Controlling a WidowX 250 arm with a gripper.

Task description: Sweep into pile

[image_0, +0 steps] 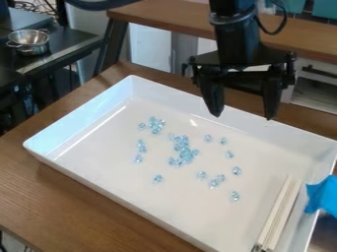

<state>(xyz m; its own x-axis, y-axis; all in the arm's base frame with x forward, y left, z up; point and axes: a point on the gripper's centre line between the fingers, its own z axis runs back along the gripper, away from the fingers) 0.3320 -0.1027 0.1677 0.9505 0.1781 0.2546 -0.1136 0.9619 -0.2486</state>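
My gripper hangs over the far side of the white tray, its two fingers wide apart with nothing between them. Clear light-blue beads lie scattered over the tray floor, with a denser cluster near the middle and a smaller group toward the upper left. Single beads are spread to the right and below. Along the tray's right side lies a pale long-handled tool, slanting toward the front edge; its lower end is partly cut off by the view.
The tray stands on a brown wooden table, its raised walls enclosing the beads. A blue object hangs over the tray's right wall. At the upper left a metal bowl sits on a black surface. Behind is a wooden counter.
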